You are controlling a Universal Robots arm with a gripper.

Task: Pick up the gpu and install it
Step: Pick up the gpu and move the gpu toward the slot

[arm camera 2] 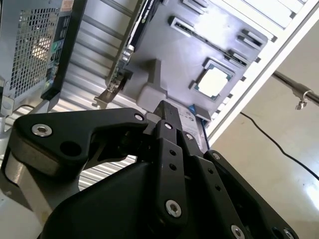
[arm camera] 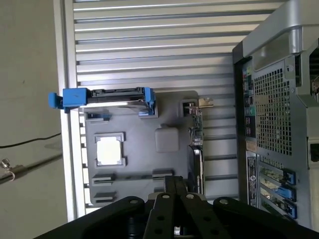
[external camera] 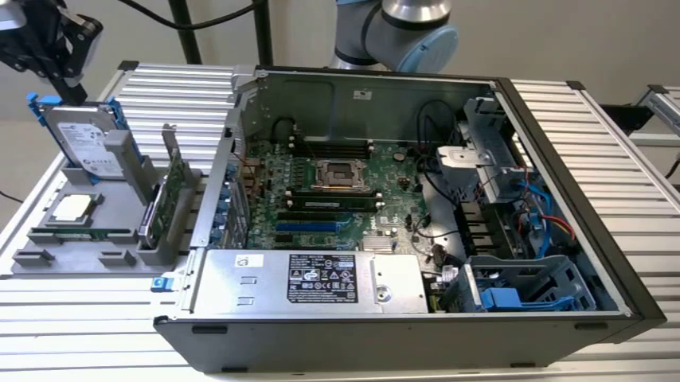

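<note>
Black jaws — together, empty — point down above the grey tray [external camera: 80, 263] holding the upright gpu [external camera: 177, 191].

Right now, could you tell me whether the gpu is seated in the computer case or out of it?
Out: the gpu stands on edge in the grey holder beside the open case.

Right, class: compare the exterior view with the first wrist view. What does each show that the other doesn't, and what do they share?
Exterior view: the open inside of the computer case, with its motherboard and power supply.

First wrist view: the case's perforated rear panel, and a cable on the floor beside the table.

Shared: the grey holder carrying the hard drive in its blue frame, the processor chip and the gpu standing on edge, with the gripper over the holder, apart from the gpu.
</note>
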